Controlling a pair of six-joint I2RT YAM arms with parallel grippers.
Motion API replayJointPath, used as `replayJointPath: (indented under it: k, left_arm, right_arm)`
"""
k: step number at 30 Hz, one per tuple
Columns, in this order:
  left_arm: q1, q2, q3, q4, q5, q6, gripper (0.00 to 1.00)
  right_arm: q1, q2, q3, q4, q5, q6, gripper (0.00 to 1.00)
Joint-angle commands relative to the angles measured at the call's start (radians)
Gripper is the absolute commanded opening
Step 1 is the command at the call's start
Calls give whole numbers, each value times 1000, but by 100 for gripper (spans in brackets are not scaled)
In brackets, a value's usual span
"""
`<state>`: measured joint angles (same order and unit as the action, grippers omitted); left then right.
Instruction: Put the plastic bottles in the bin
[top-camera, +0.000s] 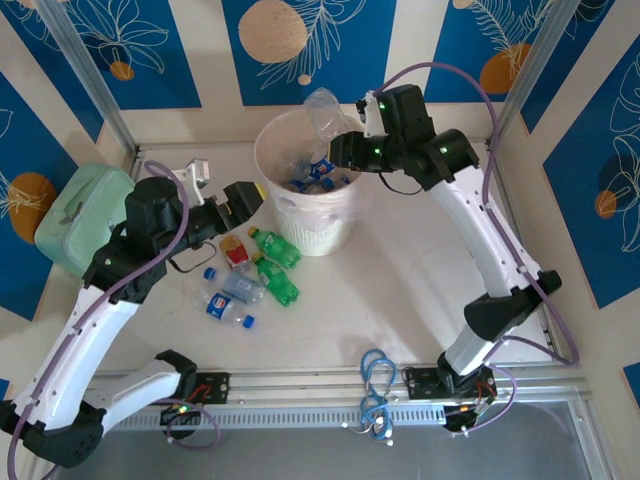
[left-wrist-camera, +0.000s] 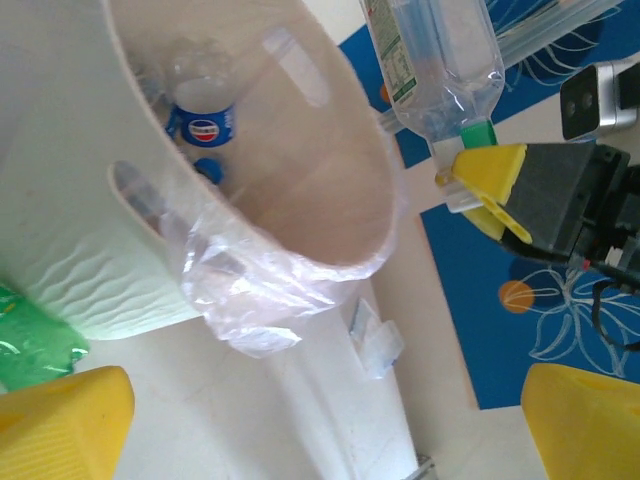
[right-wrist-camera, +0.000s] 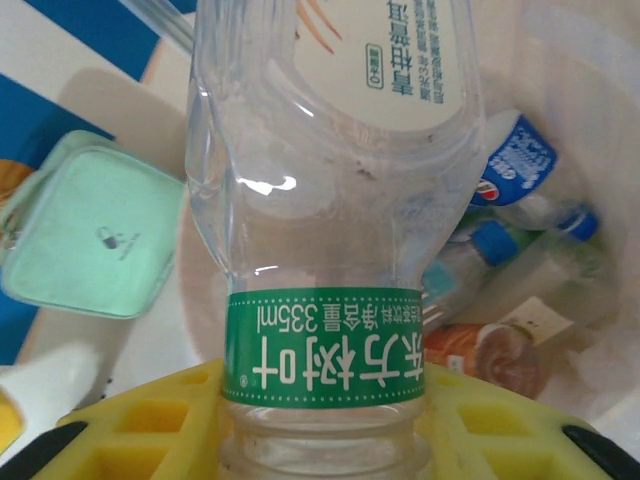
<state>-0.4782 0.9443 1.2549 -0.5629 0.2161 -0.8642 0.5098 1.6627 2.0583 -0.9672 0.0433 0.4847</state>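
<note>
Right fingers (right-wrist-camera: 150, 425) clamped on the neck of a clear green-label bottle (right-wrist-camera: 330, 200) above the bin (top-camera: 318, 228); left fingers (left-wrist-camera: 62, 420) spread wide and empty beside its wall.
I see several bottles inside (top-camera: 315, 178) and five loose bottles (top-camera: 250, 285) on the counter (top-camera: 400, 290) between bin and near-left corner, so I judge the job past halfway. The bin stands toward the far edge, a mint-green bag (top-camera: 80, 215) at the left edge, a blue cable coil (top-camera: 377, 390) at the near edge; blue leaf-print panels (top-camera: 330, 40) surround the white counter.
</note>
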Motion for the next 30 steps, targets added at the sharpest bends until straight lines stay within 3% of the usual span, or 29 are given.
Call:
replayJointPath:
  k: [1, 4, 8, 11, 21, 27, 30]
  left_arm:
    - [16, -24, -15, -45, -56, 40, 98]
    - [21, -17, -7, -66, -54, 54, 96]
    - [24, -16, -10, -71, -50, 54, 95]
    - [24, -15, -12, -74, -50, 54, 95]
    - [25, -13, -28, -81, -71, 41, 92]
    - [32, -24, -49, -123, -122, 28, 90]
    - [38, -26, -67, -155, -149, 17, 88]
  right_arm:
    - [-28, 41, 49, -44, 30, -49, 32]
    - [-54, 73, 63, -40, 18, -36, 40]
    - [-82, 89, 76, -41, 16, -18, 61]
    - [-83, 80, 76, -41, 10, -15, 71]
    - [4, -42, 43, -35, 30, -14, 73]
    - [197, -164, -106, 22, 93, -16, 72]
    - [353, -225, -224, 86, 182, -34, 71]
